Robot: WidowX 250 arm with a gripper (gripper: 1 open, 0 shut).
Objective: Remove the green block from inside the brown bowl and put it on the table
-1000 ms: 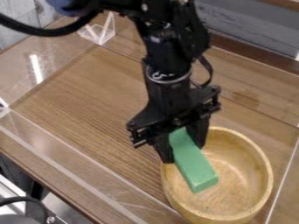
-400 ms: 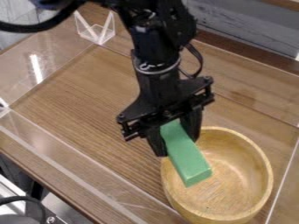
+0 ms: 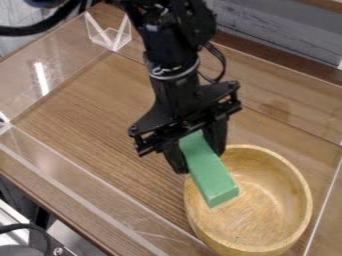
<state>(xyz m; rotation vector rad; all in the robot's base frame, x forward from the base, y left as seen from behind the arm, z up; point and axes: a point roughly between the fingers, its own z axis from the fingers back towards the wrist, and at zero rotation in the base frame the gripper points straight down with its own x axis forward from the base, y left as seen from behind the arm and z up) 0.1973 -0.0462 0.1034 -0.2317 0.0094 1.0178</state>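
Observation:
The green block (image 3: 210,176) hangs tilted, its lower end over the left inner part of the brown bowl (image 3: 302,186); I cannot tell whether that end still touches the bowl. My gripper (image 3: 195,146) points steeply down and is shut on the green block's upper end, with one black finger on each side. The bowl sits at the front right of the wood-grain table (image 3: 94,115).
Low clear acrylic walls (image 3: 74,165) edge the table at the front and left. A small clear acrylic piece (image 3: 112,36) stands at the back left. The black arm (image 3: 174,45) rises over the middle of the table.

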